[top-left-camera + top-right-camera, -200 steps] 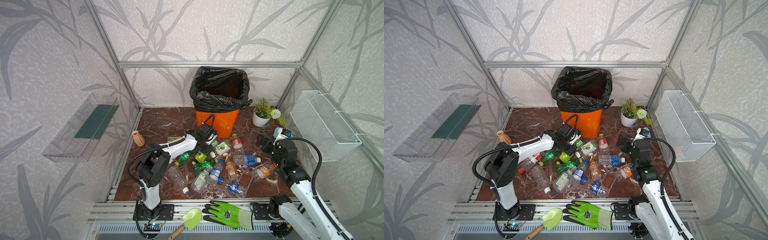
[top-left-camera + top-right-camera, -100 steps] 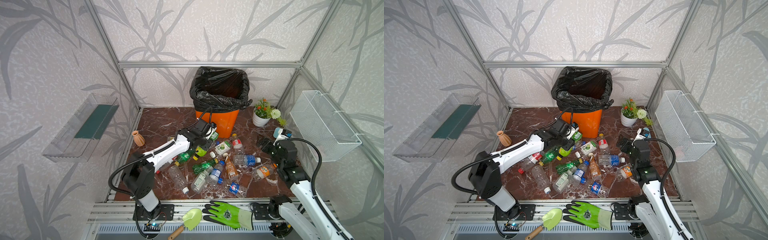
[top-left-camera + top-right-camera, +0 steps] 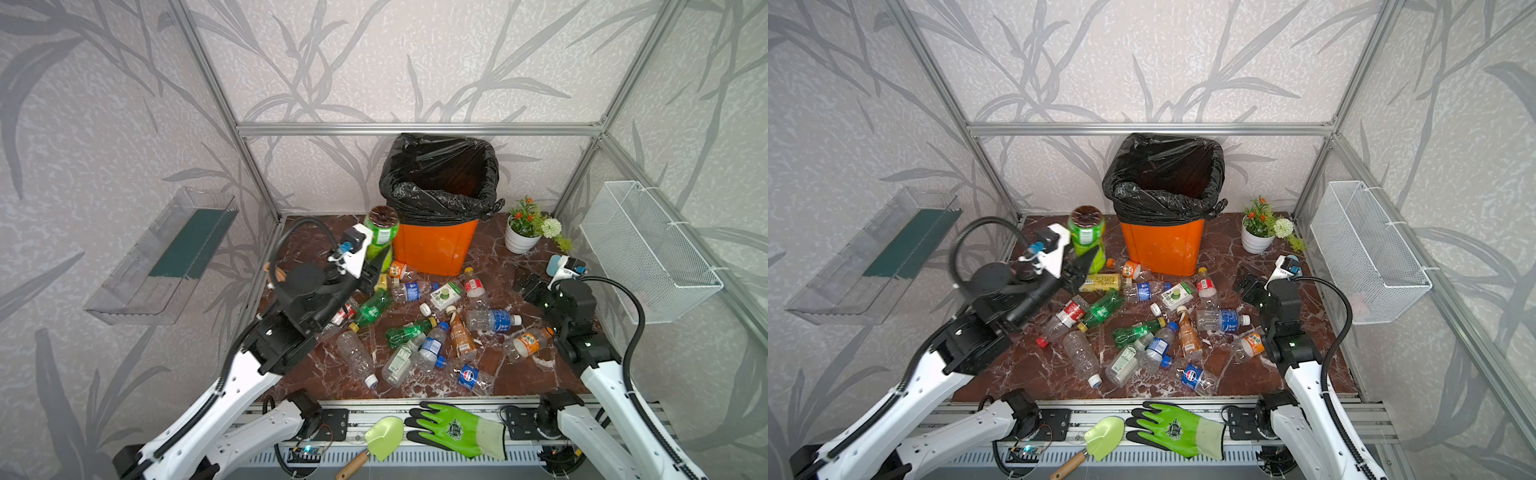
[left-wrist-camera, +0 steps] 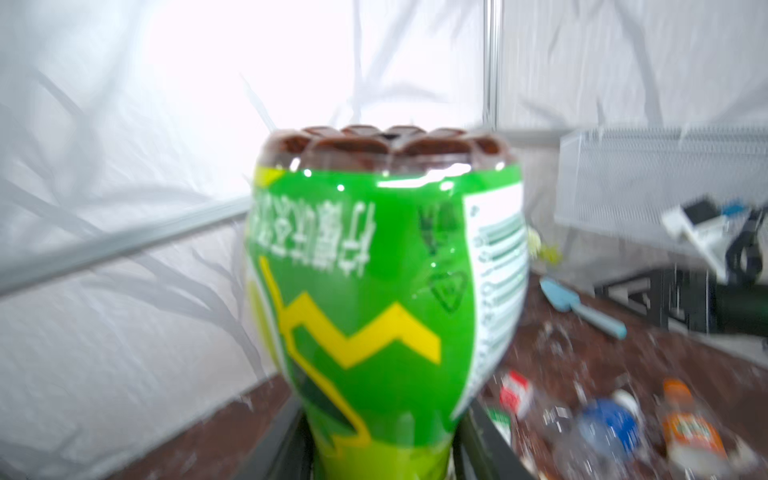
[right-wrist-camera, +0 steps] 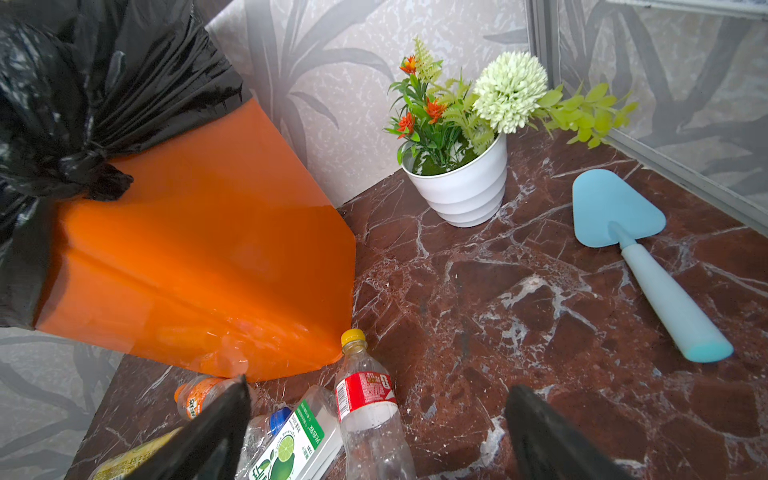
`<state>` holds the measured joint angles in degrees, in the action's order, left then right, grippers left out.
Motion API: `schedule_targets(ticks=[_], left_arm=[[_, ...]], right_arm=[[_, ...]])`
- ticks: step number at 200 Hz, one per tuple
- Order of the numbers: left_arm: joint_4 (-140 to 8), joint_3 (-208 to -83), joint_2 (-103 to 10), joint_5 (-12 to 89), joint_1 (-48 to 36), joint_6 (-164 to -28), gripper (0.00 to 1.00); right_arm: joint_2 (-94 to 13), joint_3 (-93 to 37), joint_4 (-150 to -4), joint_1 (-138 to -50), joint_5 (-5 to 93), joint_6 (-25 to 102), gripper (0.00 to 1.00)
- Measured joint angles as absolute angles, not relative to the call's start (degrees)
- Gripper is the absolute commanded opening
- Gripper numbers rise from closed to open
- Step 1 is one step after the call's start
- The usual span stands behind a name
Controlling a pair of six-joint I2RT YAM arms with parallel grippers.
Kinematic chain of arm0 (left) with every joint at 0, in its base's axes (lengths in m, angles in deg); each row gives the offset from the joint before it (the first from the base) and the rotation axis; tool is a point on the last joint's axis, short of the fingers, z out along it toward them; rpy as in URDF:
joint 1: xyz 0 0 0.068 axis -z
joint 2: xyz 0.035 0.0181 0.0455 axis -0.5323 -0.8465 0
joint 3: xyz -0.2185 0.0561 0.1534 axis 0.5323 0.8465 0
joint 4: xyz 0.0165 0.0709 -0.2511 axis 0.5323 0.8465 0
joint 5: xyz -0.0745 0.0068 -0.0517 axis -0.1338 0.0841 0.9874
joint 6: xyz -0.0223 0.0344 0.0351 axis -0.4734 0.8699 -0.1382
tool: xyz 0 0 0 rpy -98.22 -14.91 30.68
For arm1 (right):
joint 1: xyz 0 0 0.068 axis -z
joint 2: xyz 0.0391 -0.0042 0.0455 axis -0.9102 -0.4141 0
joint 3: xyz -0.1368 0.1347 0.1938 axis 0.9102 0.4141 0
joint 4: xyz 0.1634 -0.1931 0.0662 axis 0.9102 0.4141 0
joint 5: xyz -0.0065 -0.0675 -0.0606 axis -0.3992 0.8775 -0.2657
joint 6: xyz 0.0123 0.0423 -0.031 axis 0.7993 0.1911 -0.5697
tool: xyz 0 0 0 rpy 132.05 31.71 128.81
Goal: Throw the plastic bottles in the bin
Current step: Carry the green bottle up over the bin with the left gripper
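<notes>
My left gripper [image 3: 375,268] [image 3: 1084,266] [image 4: 382,461] is shut on a green-labelled plastic bottle [image 3: 381,232] [image 3: 1087,235] [image 4: 382,291]. It holds the bottle base-up in the air, just left of the bin's rim. The bin [image 3: 432,249] [image 3: 1163,249] [image 5: 199,249] is orange with a black bag and stands at the back. Several plastic bottles [image 3: 415,332] [image 3: 1142,332] lie scattered on the marble floor in front of it. My right gripper [image 3: 530,286] [image 3: 1246,284] [image 5: 378,388] is open and empty, well above the floor beside a red-labelled bottle [image 5: 365,390].
A white flower pot [image 3: 521,241] [image 5: 461,195] stands right of the bin, with a blue trowel [image 5: 623,232] near it. A wire basket [image 3: 648,249] hangs on the right wall, a clear tray [image 3: 166,257] on the left. A green glove [image 3: 457,428] and green trowel [image 3: 384,432] lie on the front rail.
The left arm has lifted the green-labelled bottle off the floor and carried it up and back towards the bin's left side. The right arm has not moved.
</notes>
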<state>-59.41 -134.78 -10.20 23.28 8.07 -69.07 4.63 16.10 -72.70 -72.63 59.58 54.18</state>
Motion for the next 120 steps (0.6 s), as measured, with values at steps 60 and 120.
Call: schedule_targets(ticks=[60,120], left_arm=[[-85.9,-140.15,-10.29,24.44,7.69,-64.74,0.46],[-80.52,-175.19,-51.2,33.71,-3.3,-80.67,0.98]], right_arm=[[4.54,16.08,-73.36,-72.54,58.59,54.94,0.96],[9.72,16.06,-72.66,-72.41,58.37,53.76,0.96]])
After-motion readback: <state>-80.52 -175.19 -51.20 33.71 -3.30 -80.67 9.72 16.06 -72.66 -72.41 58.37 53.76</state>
